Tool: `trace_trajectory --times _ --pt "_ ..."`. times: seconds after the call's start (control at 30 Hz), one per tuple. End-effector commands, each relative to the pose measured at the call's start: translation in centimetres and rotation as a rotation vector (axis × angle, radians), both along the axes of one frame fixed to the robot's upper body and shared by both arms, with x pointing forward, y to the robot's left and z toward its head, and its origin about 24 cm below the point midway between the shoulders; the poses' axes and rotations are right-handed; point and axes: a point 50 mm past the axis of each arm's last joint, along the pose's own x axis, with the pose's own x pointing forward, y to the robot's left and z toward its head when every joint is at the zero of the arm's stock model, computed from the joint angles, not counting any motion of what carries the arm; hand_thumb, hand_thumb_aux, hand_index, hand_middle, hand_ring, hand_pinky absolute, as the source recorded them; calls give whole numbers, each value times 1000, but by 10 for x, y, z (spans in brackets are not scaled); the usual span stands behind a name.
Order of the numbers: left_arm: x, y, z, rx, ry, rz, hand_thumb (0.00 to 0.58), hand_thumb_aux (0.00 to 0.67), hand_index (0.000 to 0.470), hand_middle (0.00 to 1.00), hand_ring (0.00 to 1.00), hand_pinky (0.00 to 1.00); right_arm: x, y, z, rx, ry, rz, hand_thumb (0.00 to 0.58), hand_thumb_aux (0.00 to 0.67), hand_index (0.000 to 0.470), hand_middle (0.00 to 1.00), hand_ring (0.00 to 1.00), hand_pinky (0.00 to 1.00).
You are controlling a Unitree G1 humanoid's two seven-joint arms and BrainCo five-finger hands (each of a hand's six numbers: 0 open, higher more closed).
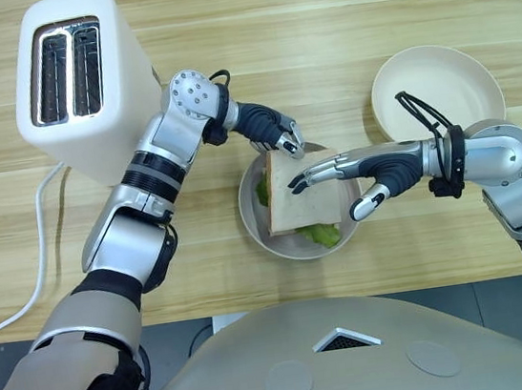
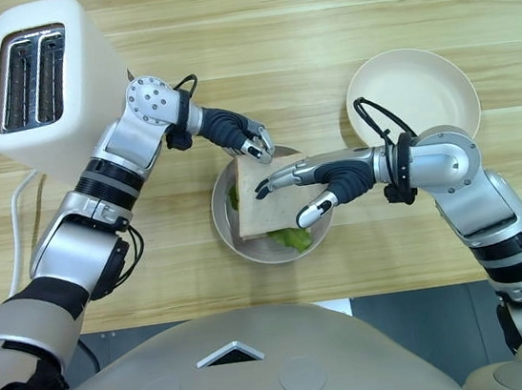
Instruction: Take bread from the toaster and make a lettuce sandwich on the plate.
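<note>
Here, in the left eye view, you see the white toaster [image 1: 83, 84] standing at the far left of the wooden counter [image 1: 314, 15], its white cord [image 1: 42, 253] trailing off toward the near edge. The plate [image 1: 252, 211] sits in the middle, close to you, and on it a slice of bread [image 1: 305, 203] lies over the lettuce [image 1: 322, 235], which peeks out green at the slice's near edge and its left side. Your left hand [image 1: 269, 126] is at the bread's far left corner, right against it; you cannot tell whether it grips the slice or only touches it. Your right hand [image 1: 374, 172] comes in from the right, stretched out wide and flat, holding nothing, its fingertips [image 1: 298, 182] resting over the top of the bread. A second, bare plate [image 1: 434, 86] lies to the far right, apart from the first.

In the right eye view, the same layout holds for you: the toaster [image 2: 44, 84] far left, the left hand [image 2: 233, 131] at the bread's [image 2: 268, 213] far corner, the lettuce [image 2: 291, 239] showing beneath at the near edge, and the right hand [image 2: 341, 180] spread over the slice, with its thumb hanging toward the plate's [image 2: 223, 224] near right side.
</note>
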Motion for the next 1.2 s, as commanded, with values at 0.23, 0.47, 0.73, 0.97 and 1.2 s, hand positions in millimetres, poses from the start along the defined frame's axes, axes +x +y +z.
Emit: trace_trajectory --times 0.23,0.47,0.73,0.97,1.2 --pt "3 -7 12 54 -169 -68 100 60 42 1000 1000 1000 3 -7 -37 -162 51 -62 0 0 0 0 0 0" --pt "20 -8 57 211 -625 -124 0 0 0 0 0 0 4 -5 -45 -168 74 -49 0 0 0 0 0 0" --pt "10 9 153 261 -1156 -33 0 0 0 0 0 0 16 1 -34 -63 10 -67 0 0 0 0 0 0" --pt "-25 46 146 57 -946 88 0 0 0 0 0 0 28 -14 21 45 -156 -126 0 0 0 0 0 0" --pt "-56 57 160 -130 -761 77 579 644 452 0 0 0 5 -36 72 119 -183 -141 580 670 470 0 0 0"
